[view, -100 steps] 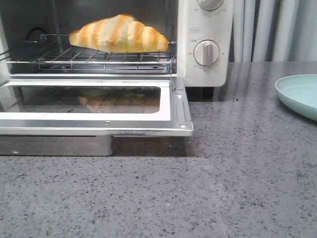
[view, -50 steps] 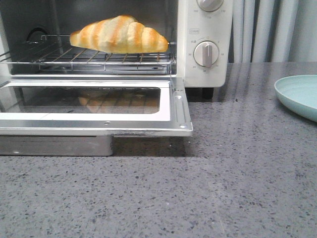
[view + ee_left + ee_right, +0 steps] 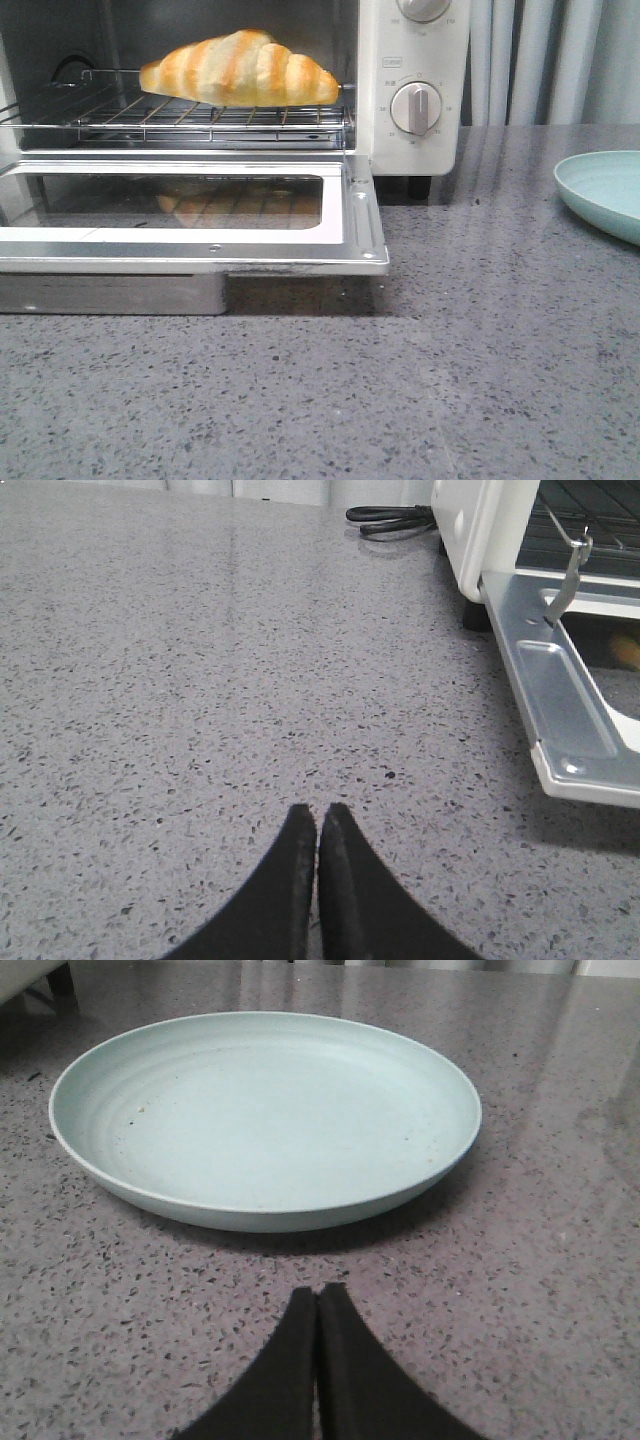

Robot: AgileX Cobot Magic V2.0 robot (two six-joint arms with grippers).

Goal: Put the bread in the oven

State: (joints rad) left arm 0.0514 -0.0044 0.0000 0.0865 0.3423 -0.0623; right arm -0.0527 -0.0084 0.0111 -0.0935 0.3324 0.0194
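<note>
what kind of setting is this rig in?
Probably a kitchen-style counter, perhaps a mock-up: a toaster oven with bread on its rack, a mint-green plate, a speckled grey stone-look countertop, curtains behind.

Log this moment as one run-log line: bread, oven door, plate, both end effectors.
bread: on oven rack | door: open | plate: empty | left end effector: shut, empty | right end effector: shut, empty

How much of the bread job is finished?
Almost all of it. The bread already lies on the wire rack inside the oven, and the plate has nothing on it. Nothing is in hand: the left gripper and right gripper are shut and holding nothing. Left over: the oven door hangs open.
</note>
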